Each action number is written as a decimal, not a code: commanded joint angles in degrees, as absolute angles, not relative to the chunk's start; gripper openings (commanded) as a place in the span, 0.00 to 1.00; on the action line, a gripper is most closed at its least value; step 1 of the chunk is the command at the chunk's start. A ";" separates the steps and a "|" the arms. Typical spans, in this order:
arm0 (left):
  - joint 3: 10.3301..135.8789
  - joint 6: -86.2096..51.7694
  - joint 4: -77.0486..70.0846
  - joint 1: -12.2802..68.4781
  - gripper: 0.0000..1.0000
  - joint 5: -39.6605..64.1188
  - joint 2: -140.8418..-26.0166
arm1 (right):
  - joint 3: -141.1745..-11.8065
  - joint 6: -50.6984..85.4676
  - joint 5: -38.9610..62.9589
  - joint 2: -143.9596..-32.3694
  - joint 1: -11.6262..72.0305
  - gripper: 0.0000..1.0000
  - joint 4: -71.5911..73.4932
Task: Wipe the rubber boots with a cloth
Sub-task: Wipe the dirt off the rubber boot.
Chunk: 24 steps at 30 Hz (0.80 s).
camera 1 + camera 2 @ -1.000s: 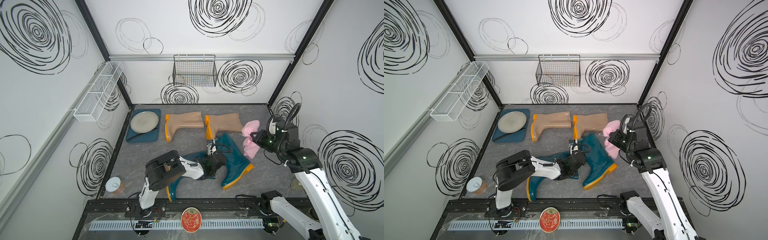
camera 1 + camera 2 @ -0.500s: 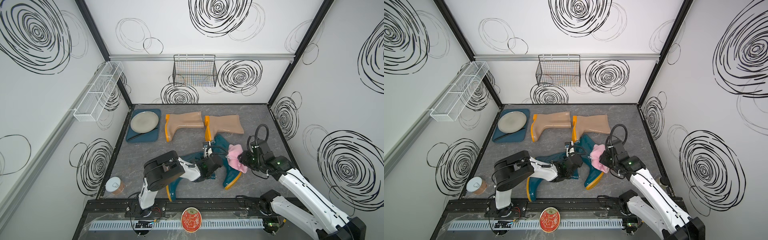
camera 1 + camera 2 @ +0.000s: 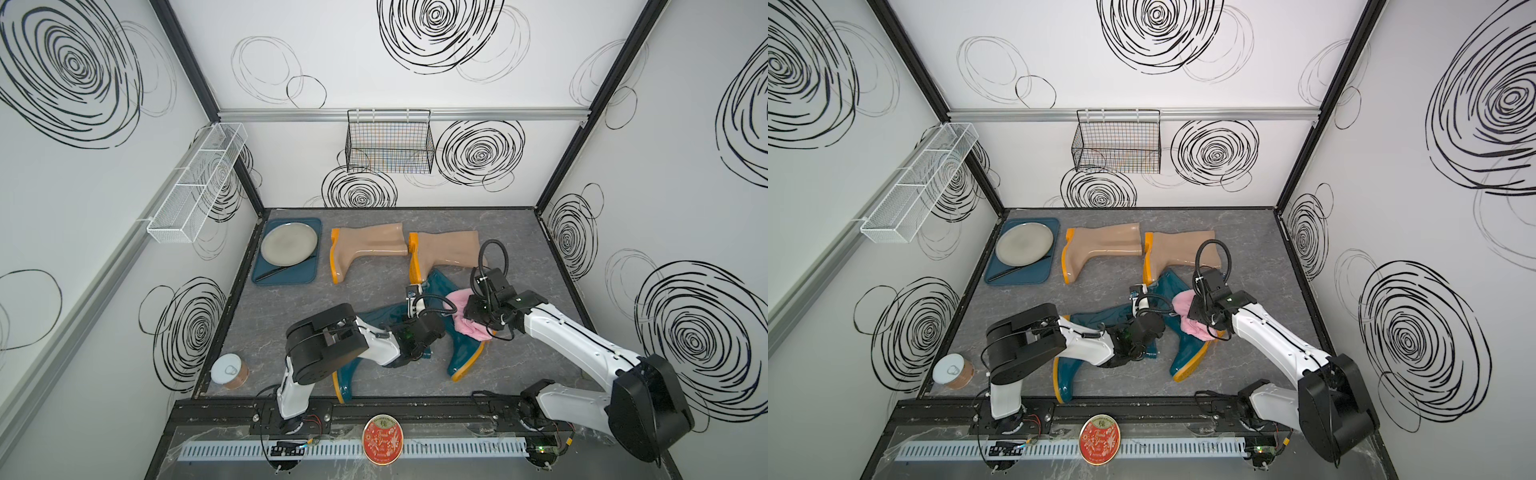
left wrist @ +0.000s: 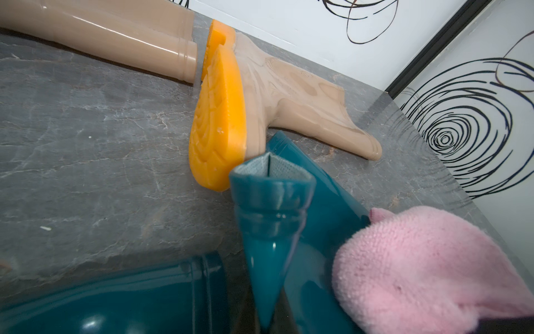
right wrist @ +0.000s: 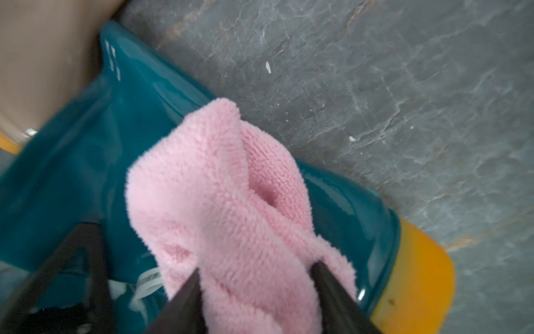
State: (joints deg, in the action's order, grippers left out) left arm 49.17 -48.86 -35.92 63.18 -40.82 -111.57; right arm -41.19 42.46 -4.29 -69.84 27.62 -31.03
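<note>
Your right gripper [image 5: 255,266] is closed on a bunched end of the pink cloth [image 5: 219,185]. The cloth's free folds lie on the glossy side of the teal boot [image 5: 86,162], right of centre in both top views. That boot lies on its side, with its orange sole toward the lower right in a top view. Its open top touches the toe of the nearer beige boot [image 3: 446,249].

Your left gripper [image 3: 419,326] is shut. In the left wrist view it seems to pinch the folded rim of this boot's shaft, though its fingers only just show at the bottom edge.

The step in hand, as I judge it, is a wipe along this boot. Press down enough that the terry flattens instead of skating on one ridge, then drag it in long strokes from ankle to rim. Let the left arm brace the shaft so the boot cannot slide into the beige one. The two wrists sit close together, so mind the cables.

The second teal boot [image 3: 343,378] and the far beige boot [image 3: 365,245] lie apart from the cloth.
</note>
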 commanded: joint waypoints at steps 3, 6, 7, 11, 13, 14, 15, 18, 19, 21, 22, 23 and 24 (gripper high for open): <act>48.30 -48.16 -38.65 64.22 0.00 -41.42 -109.25 | -37.41 40.24 -4.69 -67.17 19.35 0.20 -30.37; 47.66 -48.16 -39.65 64.50 0.00 -40.42 -108.94 | -37.35 38.06 -3.06 -63.62 12.04 0.06 -31.11; 47.47 -48.16 -39.91 64.68 0.00 -40.10 -108.82 | -37.35 37.44 -3.33 -62.38 9.94 0.02 -31.16; 46.76 -47.93 -40.73 65.69 0.00 -40.20 -108.72 | -36.14 34.24 -1.50 -59.35 3.67 0.00 -29.92; 46.76 -47.89 -40.87 66.07 0.00 -40.32 -108.98 | -36.72 33.32 1.25 -58.34 3.76 0.00 -31.14; 46.68 -47.99 -40.95 66.13 0.00 -40.34 -109.11 | -36.82 34.42 1.51 -57.97 4.86 0.00 -31.53; 46.63 -48.12 -41.24 66.26 0.00 -40.31 -109.24 | -36.41 35.34 2.36 -57.31 6.37 0.00 -31.01; 46.58 -48.38 -41.92 66.51 0.00 -40.26 -109.75 | -32.57 37.92 4.78 -56.79 11.42 0.00 -24.36; 46.67 -48.43 -42.08 66.53 0.00 -40.26 -109.88 | -30.94 38.86 5.62 -57.46 11.66 0.00 -21.83; 46.67 -48.35 -42.36 66.62 0.00 -40.01 -110.13 | -29.36 39.23 6.70 -60.20 8.90 0.00 -18.81; 46.58 -48.21 -42.52 66.62 0.00 -39.73 -110.13 | -28.70 39.35 6.98 -62.01 6.37 0.00 -17.85; 46.54 -48.09 -42.67 66.62 0.00 -39.57 -109.96 | -28.40 39.33 7.35 -64.17 3.69 0.00 -17.30; 46.20 -47.95 -43.12 66.70 0.00 -39.44 -109.74 | -28.53 39.09 7.76 -66.00 1.38 0.00 -17.17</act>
State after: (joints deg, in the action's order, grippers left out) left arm 47.09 -48.45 -38.20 66.11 -39.94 -110.89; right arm -30.00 38.20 7.75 -62.24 6.04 -20.14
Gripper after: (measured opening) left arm 0.064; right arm 0.073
